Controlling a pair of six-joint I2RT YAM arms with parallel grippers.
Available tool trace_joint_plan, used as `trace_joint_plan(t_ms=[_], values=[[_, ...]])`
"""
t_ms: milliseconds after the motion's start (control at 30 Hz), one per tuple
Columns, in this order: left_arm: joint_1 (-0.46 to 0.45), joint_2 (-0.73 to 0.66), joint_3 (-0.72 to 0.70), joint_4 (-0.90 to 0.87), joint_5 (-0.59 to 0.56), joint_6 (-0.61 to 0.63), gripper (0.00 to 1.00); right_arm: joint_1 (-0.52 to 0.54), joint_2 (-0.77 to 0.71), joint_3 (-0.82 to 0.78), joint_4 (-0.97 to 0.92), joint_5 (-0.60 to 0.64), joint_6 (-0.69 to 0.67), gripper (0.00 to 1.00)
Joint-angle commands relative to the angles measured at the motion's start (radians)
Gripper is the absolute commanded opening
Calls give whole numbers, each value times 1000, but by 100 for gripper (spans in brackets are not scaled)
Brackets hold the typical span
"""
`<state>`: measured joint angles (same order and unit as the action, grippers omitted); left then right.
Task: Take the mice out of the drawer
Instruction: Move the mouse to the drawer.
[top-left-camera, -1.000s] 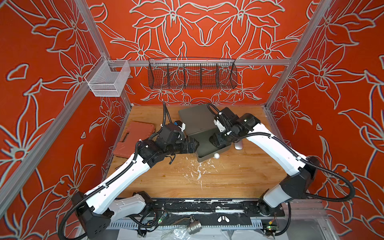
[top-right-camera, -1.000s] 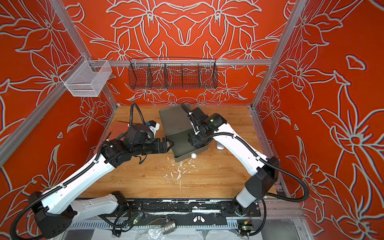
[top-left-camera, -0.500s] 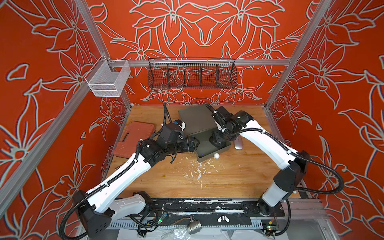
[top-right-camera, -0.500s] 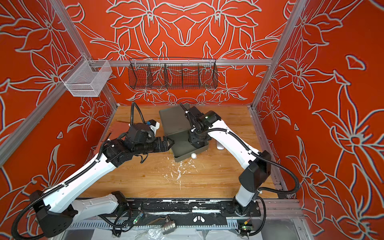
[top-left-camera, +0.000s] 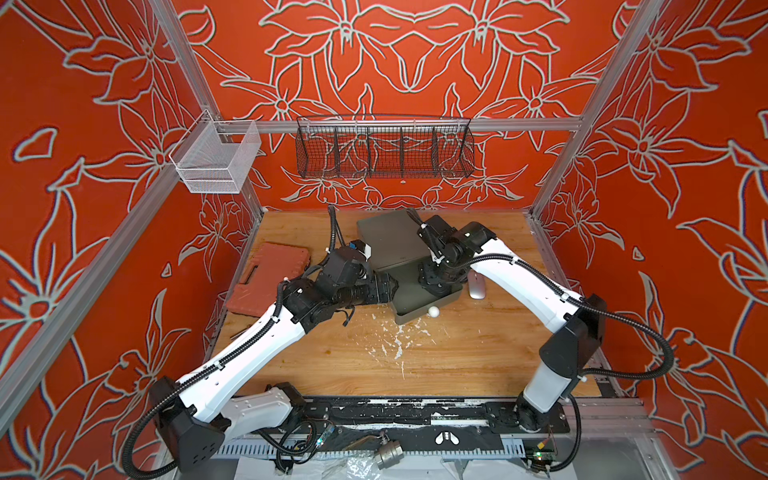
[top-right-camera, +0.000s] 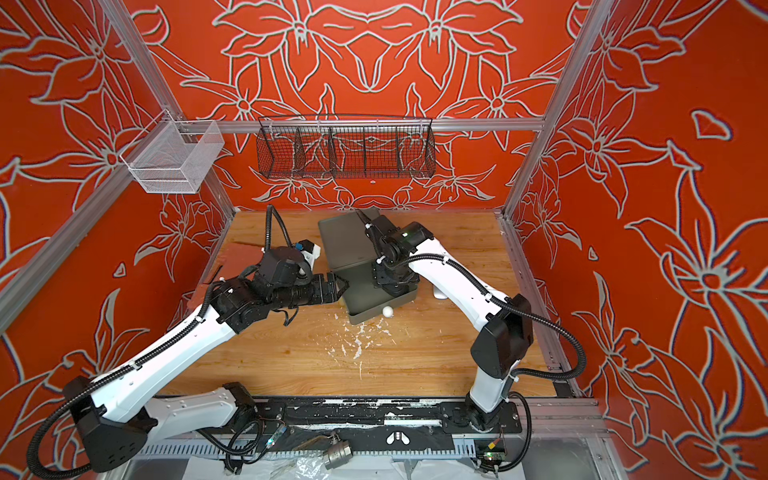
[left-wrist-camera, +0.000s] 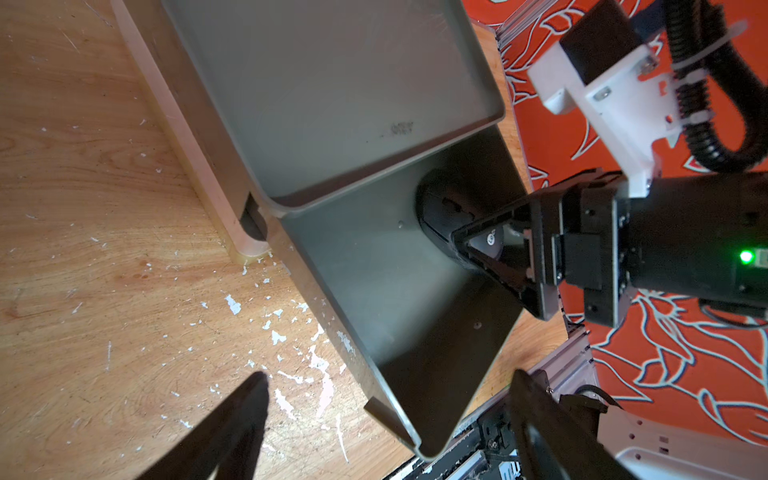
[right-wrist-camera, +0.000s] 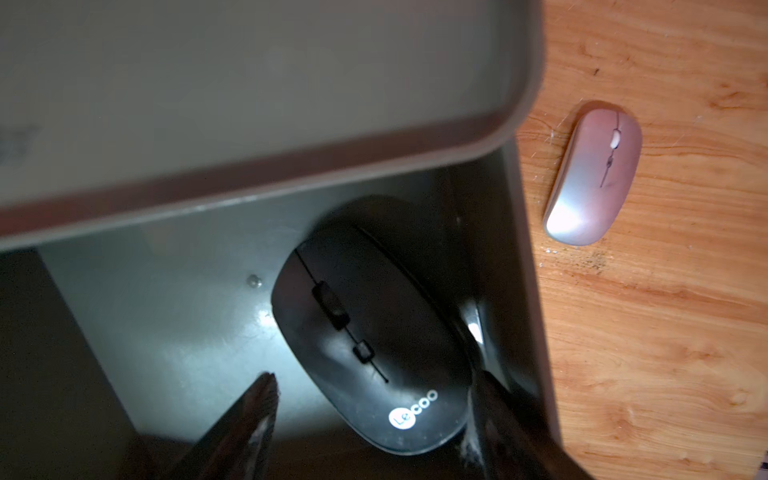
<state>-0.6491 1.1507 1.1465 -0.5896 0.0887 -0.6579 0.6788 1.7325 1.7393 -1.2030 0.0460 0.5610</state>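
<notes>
A wooden tabletop (top-left-camera: 478, 353) is enclosed by 3 red walls (top-left-camera: 415, 83) printed with pale flowers; a black wire basket (top-left-camera: 384, 151) and a white mesh basket (top-left-camera: 208, 166) are hung above it.

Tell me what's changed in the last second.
The right arm's elbow swung inward; the right gripper stayed in the drawer, open astride the black mouse, not gripping. Nothing was picked up or let go. The left gripper, drawer and pink mouse on the table stayed put.

Shows orange-red walls (top-left-camera: 104, 124) with pale flower outlines; light wood-grain table (top-left-camera: 478, 353) flecked white; grey drawer (left-wrist-camera: 374, 291); black mouse (right-wrist-camera: 365, 332) with white logo; pinkish-silver mouse (right-wrist-camera: 594, 174); rust-red case (top-left-camera: 266, 278); black wire basket (top-left-camera: 384, 151); white mesh basket (top-left-camera: 216, 158).
</notes>
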Motion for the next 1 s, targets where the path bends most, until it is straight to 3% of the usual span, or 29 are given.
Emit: trace_joint_plan(t_ms=[0,300,433,733,967], values=[[-6,17,-5,22,-8,-20,86,22,23,30,21,-36,56,76],[-6,3,-9,17,-42,-38,81,96,66,121,56,-80,94,77],[-6,-15,-13,-1,-55,-45,80,94,50,145,24,-17,59,80],[-6,-66,-28,-16,-63,-37,78,81,23,125,-38,-3,-325,84],[-7,-78,-31,-27,-76,-42,78,57,15,60,16,-82,-479,87]])
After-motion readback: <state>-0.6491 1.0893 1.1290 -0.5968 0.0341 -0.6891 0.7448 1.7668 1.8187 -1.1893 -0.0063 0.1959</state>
